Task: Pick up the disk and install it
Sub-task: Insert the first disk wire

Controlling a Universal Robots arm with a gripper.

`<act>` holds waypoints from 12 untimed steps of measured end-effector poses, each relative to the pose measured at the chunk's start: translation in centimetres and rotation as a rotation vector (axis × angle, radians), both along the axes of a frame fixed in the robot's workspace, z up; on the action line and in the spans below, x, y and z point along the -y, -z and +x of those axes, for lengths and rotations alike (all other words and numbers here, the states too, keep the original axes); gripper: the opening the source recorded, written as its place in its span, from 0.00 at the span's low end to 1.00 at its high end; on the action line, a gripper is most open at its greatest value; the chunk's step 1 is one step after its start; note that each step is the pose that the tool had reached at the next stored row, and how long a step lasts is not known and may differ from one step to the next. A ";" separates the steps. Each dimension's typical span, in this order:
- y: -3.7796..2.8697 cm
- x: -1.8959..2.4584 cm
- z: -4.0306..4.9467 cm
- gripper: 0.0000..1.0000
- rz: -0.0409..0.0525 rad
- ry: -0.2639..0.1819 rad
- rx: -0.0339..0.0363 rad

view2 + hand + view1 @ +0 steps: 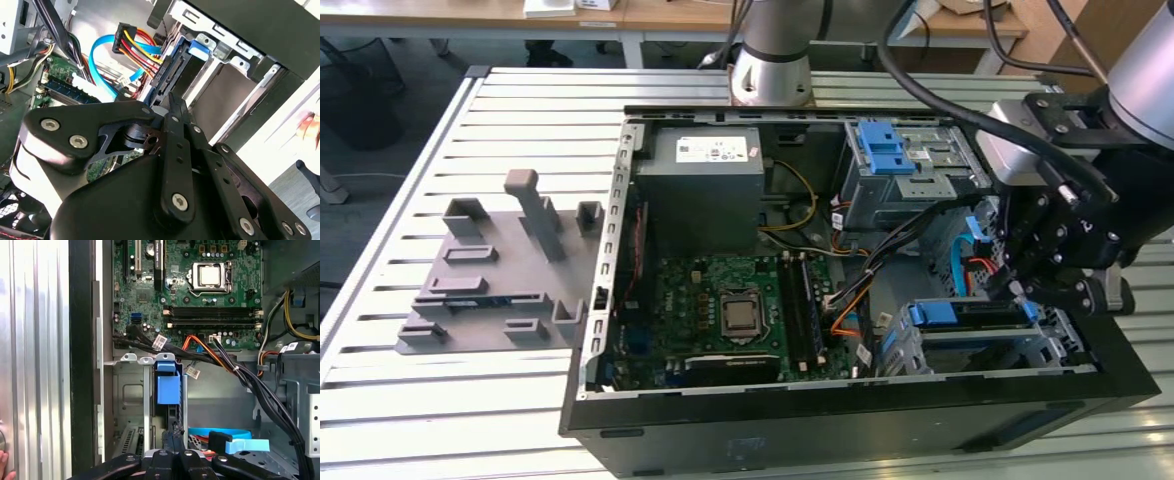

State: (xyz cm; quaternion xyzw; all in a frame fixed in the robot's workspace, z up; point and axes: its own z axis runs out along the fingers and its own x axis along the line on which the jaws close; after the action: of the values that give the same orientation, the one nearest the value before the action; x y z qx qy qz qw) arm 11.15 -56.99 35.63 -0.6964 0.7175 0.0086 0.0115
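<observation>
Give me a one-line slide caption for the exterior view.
Robot arm's pincer lowered into the open computer case beside the blue-latched drive cage, motherboard exposed.

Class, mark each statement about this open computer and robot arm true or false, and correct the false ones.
1. The computer case lies open on a slatted metal table. True.
2. A cooler covers the processor socket. False: the socket is bare.
3. A grey fixture sits on the table, at the exterior view's left of the case. True.
4. The disk lies flat outside the case. False: it stands on edge in the drive cage inside the case.
5. The gripper is close to the drive cage. True.
</observation>
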 end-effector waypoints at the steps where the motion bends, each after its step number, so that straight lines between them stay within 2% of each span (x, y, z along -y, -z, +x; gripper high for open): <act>1: -0.09 -0.03 0.06 0.11 0.0000 0.000 0.0000; 9: -0.36 -0.64 0.67 0.11 0.0001 0.000 0.0010; 10: -0.36 -0.72 0.68 0.11 0.0001 0.000 0.0027; 12: -0.35 -0.77 0.69 0.11 0.0008 0.000 0.0116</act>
State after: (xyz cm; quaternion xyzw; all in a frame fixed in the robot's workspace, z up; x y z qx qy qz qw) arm 11.84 -56.22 35.98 -0.6965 0.7173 0.0049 0.0160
